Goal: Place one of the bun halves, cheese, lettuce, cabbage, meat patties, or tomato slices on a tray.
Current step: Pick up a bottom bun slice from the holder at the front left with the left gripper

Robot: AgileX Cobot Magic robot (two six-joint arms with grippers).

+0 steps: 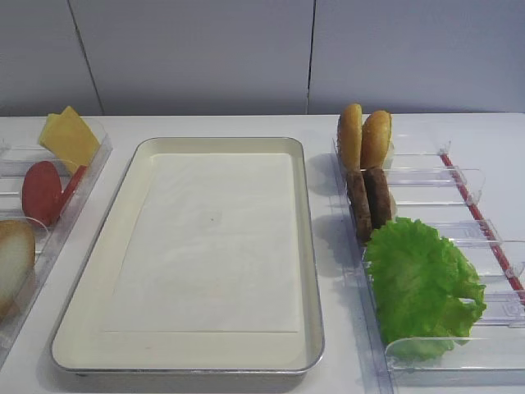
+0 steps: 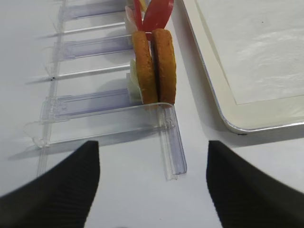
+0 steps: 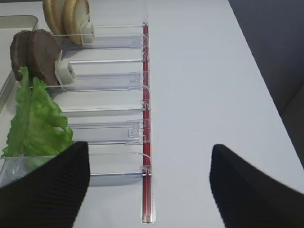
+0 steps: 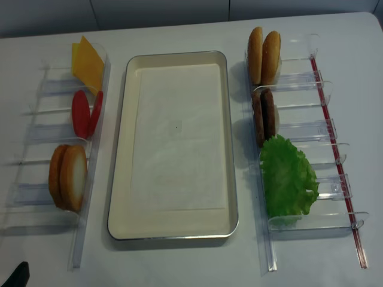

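Note:
The cream tray lies in the middle, holding only its paper liner. In the left rack stand two bun halves, tomato slices and cheese. The right rack holds the meat patties and the lettuce. No cabbage is in view. My left gripper is open over bare table, just short of the bun halves. My right gripper is open above the near end of the right rack, beside the lettuce.
Two domed buns stand at the far end of the right rack. Clear plastic bins line both sides of the tray. A red strip runs along the right rack. The table edge is on the right.

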